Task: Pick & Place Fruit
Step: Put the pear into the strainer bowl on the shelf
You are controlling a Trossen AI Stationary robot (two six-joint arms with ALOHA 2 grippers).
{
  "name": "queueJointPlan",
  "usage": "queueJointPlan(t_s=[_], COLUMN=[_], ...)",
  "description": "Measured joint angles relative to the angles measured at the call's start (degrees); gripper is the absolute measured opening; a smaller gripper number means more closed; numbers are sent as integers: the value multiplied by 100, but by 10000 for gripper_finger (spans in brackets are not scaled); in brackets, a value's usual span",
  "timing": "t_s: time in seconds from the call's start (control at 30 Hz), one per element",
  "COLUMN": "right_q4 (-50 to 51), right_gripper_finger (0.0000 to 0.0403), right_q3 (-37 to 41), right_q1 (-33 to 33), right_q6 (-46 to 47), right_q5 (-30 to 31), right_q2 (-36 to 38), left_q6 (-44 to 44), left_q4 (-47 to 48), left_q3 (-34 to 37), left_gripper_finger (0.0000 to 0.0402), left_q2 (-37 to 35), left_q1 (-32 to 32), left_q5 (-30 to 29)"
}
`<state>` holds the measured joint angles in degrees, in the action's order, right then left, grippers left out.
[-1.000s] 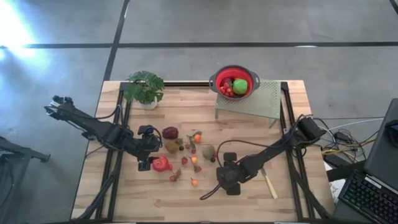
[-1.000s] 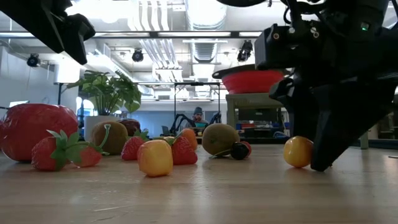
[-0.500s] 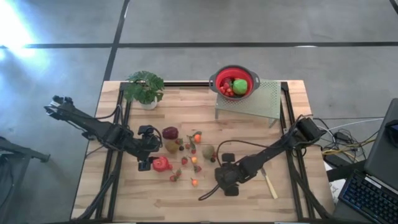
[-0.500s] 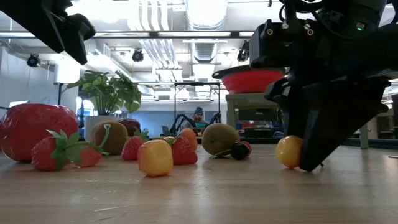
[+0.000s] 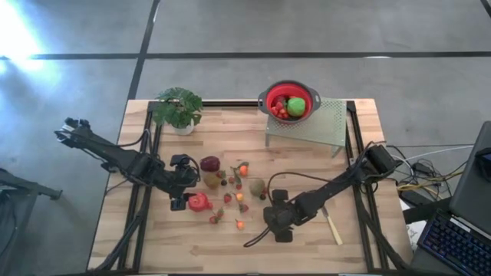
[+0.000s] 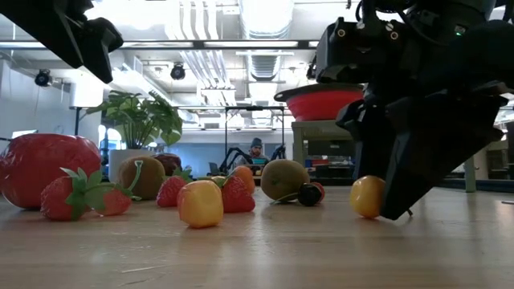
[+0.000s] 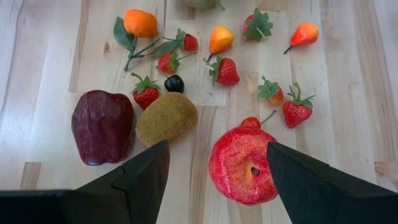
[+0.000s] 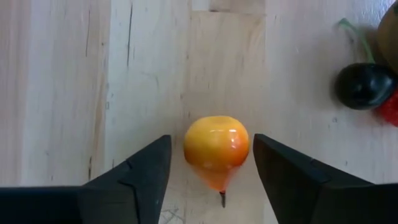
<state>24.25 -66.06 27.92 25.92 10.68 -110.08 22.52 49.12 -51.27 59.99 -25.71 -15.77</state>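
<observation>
The pale wooden counter point(image 5: 307, 161) stands on grey concrete floor; both end effectors gape, right end effector point(image 8: 211, 163) straddling a yellow-orange fruit point(image 8: 216, 148).

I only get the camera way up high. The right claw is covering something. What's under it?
Observer: A little yellow-orange fruit sits between the right gripper's fingers, which stand open and apart from it.
Operator: Is it lifted up?
Observer: No, in the low view it rests on the table.
Operator: What's the left claw doing?
Observer: The left gripper hangs open above a big red apple, with a kiwi beside it.
</observation>
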Motion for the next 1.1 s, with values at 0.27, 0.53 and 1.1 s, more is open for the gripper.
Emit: queueJointPlan(t_s=[0.27, 0.53, 1.1], right_q4=[-261, -228, -227], right_gripper_finger=[224, 184, 147], right_q3=[0, 0, 20], right_q1=[-17, -23, -22], right_q6=[-86, -105, -104], right_q5=[0, 0, 0], right_q2=[0, 7, 11], left_q6=[0, 0, 0], left_q4=[-2, -2, -2], left_q3=[0, 0, 0], left_gripper_finger=[273, 273, 273], left_q2=[0, 0, 0], left_q1=[2, 2, 1], left_q5=[0, 0, 0])
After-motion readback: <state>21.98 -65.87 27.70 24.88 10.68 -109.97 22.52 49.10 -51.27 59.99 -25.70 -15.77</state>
